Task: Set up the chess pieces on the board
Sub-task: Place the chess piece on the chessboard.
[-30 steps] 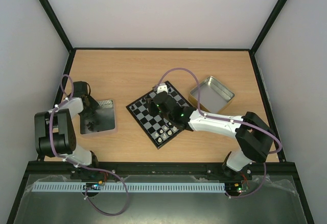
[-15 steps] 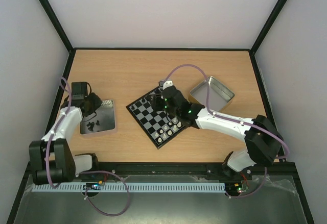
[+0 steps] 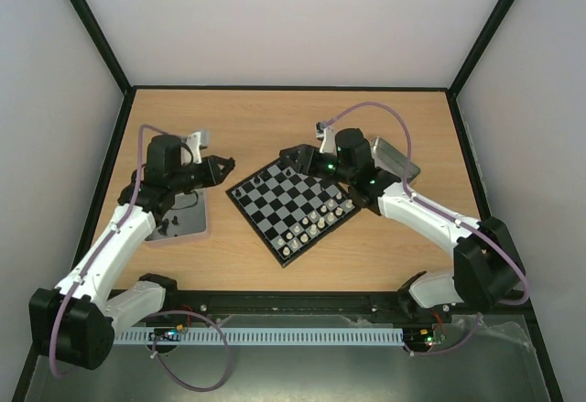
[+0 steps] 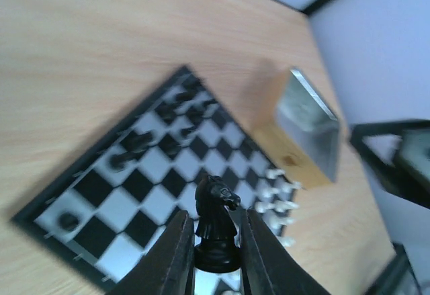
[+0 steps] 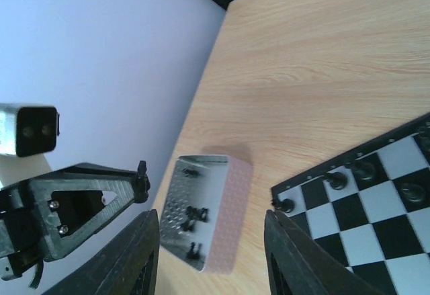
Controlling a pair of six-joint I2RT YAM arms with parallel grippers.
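The board (image 3: 286,202) lies turned like a diamond at mid-table. White chess pieces (image 3: 309,228) line its near right edge and black ones (image 3: 267,180) its far left edge. My left gripper (image 3: 223,161) hovers just off the board's left corner, shut on a black knight (image 4: 216,220), which stands upright between the fingers (image 4: 176,255). My right gripper (image 3: 291,157) hangs open over the board's far corner with nothing between its fingers (image 5: 146,258). In the right wrist view the black pieces (image 5: 336,178) stand along the board's edge (image 5: 376,197).
A metal tin (image 3: 179,221) with a few loose black pieces (image 5: 195,213) sits left of the board, under my left arm. A second tin (image 3: 399,158) lies beyond the board's right corner, partly behind my right arm. Walls enclose the table on three sides.
My left arm swung from the left tin up toward the board, carrying the knight. My right gripper drew back from the board's middle to its far corner and opened wider.
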